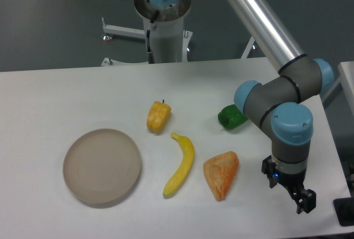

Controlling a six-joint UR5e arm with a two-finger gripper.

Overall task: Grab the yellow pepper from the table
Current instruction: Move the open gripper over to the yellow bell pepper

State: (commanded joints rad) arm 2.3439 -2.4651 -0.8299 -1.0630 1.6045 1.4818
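Observation:
The yellow pepper [158, 116] is small, yellow-orange and has a short dark stem. It lies on the white table [66, 89] near the middle, just above the banana. My gripper [303, 201] hangs well above the table's front right corner, far to the right of the pepper. Its black fingers are wide open and hold nothing.
A long curved banana [181, 165] lies just below the pepper. An orange wedge-shaped piece [221, 174] lies right of the banana. A green pepper [232, 117] sits beside my arm's elbow. A round beige plate [102, 165] is at the front left.

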